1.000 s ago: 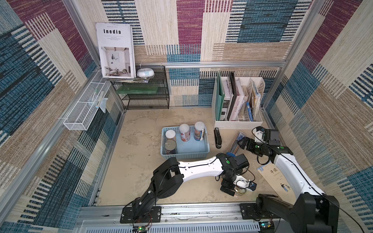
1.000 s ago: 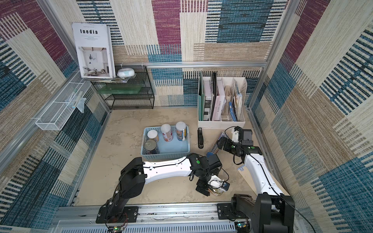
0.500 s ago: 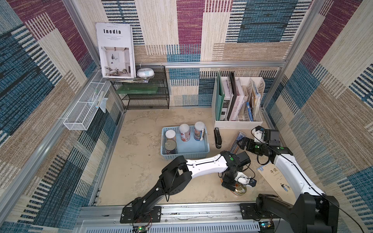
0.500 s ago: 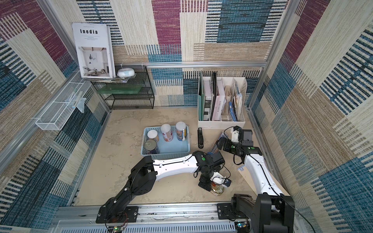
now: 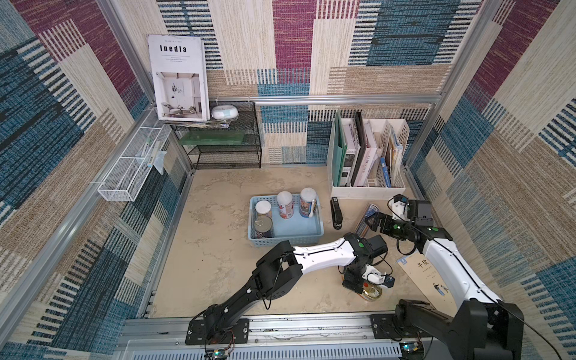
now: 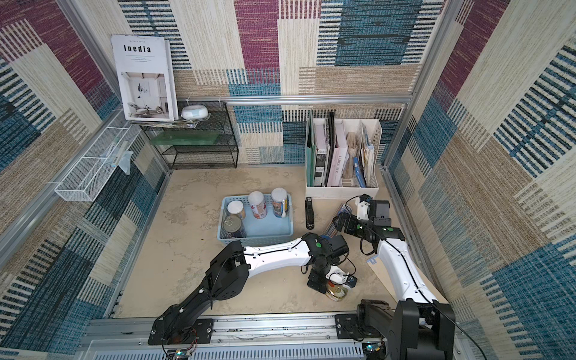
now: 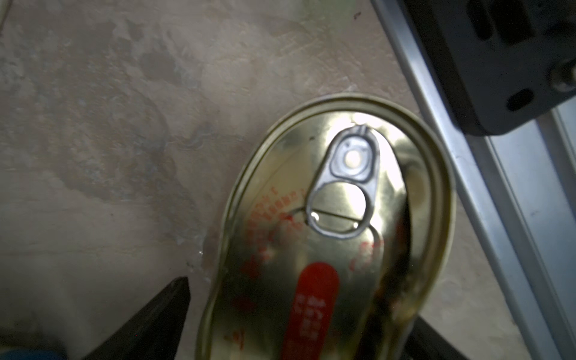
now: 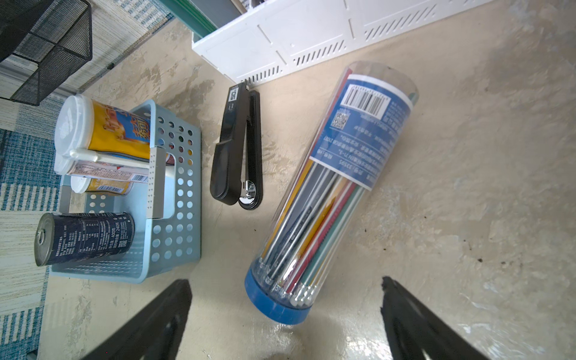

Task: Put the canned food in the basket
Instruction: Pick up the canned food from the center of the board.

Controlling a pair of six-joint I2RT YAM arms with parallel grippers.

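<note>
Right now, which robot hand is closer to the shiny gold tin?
Left. The left gripper hangs right over the gold tin, a finger on each side. The right gripper is farther back, over the clear tube beside the stapler.

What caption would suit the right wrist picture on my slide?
Open right pincer facing a clear tube, beside a black stapler and a blue basket of cans.

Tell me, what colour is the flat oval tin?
The flat tin is shiny gold with a red mark; the left wrist view shows it best.
</note>
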